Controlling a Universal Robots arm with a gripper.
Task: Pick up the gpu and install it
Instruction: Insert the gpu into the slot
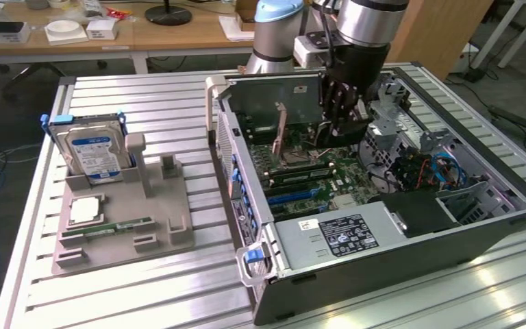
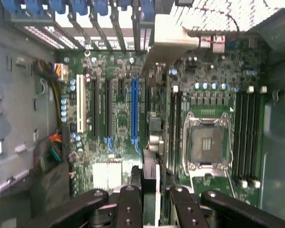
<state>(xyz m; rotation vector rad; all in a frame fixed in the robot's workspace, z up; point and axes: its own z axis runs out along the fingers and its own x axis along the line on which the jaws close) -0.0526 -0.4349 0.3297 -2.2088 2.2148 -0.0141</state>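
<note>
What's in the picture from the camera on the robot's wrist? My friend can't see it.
A black gripper holds a thin card edge-on over the green computer board inside an open computer case. The card runs alongside a long blue slot, with a square metal chip socket on its other side.

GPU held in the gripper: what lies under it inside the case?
Under the gpu, held edge-on by the gripper, is the green motherboard: a blue expansion slot to one side of it and the CPU socket to the other. The strip of board directly beneath the card is covered.
</note>
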